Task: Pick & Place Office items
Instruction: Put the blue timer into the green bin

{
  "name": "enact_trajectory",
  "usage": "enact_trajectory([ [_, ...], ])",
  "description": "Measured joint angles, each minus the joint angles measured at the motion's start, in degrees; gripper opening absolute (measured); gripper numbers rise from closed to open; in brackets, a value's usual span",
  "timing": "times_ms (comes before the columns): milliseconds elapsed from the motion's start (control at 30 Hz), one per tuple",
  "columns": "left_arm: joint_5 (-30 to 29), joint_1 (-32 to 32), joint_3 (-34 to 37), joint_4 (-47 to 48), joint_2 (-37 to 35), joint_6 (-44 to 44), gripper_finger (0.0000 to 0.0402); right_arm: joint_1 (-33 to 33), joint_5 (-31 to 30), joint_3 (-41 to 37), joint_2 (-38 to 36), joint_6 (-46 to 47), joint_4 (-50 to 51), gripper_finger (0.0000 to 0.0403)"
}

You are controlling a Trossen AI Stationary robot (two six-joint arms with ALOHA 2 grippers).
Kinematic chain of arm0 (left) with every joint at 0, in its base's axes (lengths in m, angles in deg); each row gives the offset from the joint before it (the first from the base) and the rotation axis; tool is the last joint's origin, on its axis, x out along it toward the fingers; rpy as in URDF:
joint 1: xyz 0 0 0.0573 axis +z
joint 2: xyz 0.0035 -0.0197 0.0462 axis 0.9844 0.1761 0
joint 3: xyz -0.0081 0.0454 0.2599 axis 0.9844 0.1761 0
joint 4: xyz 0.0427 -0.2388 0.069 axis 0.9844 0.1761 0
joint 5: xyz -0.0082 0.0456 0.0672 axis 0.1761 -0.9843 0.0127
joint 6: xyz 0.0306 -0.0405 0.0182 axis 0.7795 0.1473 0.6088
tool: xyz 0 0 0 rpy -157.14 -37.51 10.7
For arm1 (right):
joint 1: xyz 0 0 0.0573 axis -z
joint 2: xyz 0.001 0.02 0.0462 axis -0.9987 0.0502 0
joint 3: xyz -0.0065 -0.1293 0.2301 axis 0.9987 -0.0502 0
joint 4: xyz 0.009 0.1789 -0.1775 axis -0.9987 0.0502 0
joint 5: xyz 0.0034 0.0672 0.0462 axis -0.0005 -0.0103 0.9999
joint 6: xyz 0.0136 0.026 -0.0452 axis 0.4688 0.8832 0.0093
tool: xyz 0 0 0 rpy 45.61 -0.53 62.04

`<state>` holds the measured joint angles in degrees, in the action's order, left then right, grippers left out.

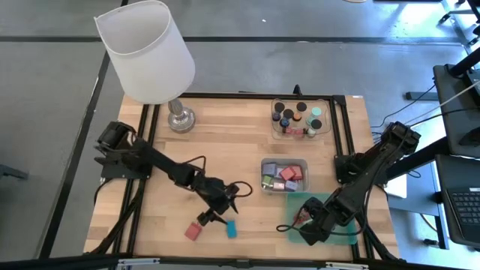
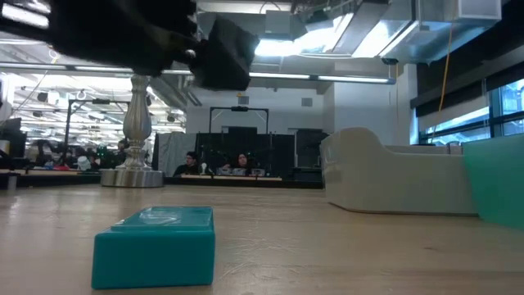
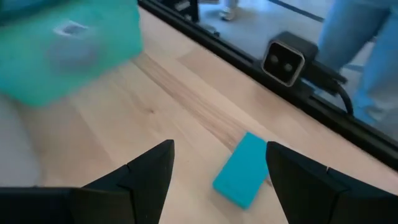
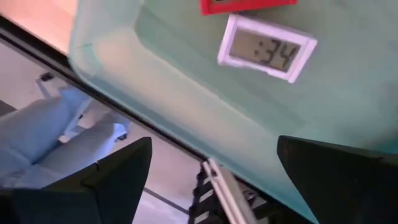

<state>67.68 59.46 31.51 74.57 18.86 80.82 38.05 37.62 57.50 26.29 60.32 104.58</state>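
My left gripper [image 1: 211, 217] [image 3: 217, 171] is open and hovers near the table's near edge. A teal block [image 3: 242, 169] [image 1: 231, 229] [image 2: 155, 246] lies flat on the wood just ahead of it, showing between the fingers and untouched. A red block [image 1: 193, 230] lies flat to the left of the gripper. My right gripper [image 1: 309, 227] [image 4: 211, 180] is open above the green tray [image 1: 339, 237] [image 4: 186, 106]. On the tray's floor lie a small white-framed display piece [image 4: 267, 53] and a red piece [image 4: 249, 5] [image 1: 302, 217].
The big white-shaded lamp [image 1: 146, 49] stands at the far left. A clear tray [image 1: 281, 129] holds black capped cylinders, and a grey tray [image 1: 264, 163] holds coloured blocks. Black frame rails edge the table, with a camera [image 3: 283, 59] at the near edge. Bare wood lies mid-table.
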Motion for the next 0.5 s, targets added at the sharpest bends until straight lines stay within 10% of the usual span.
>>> enact_trajectory([
  [500, 8.5, 0.6, 0.0, -7.2, 12.0, 5.7, 0.0251, 0.0, -0.1, 0.8, 0.0, 5.1, 0.2, 0.0350],
])
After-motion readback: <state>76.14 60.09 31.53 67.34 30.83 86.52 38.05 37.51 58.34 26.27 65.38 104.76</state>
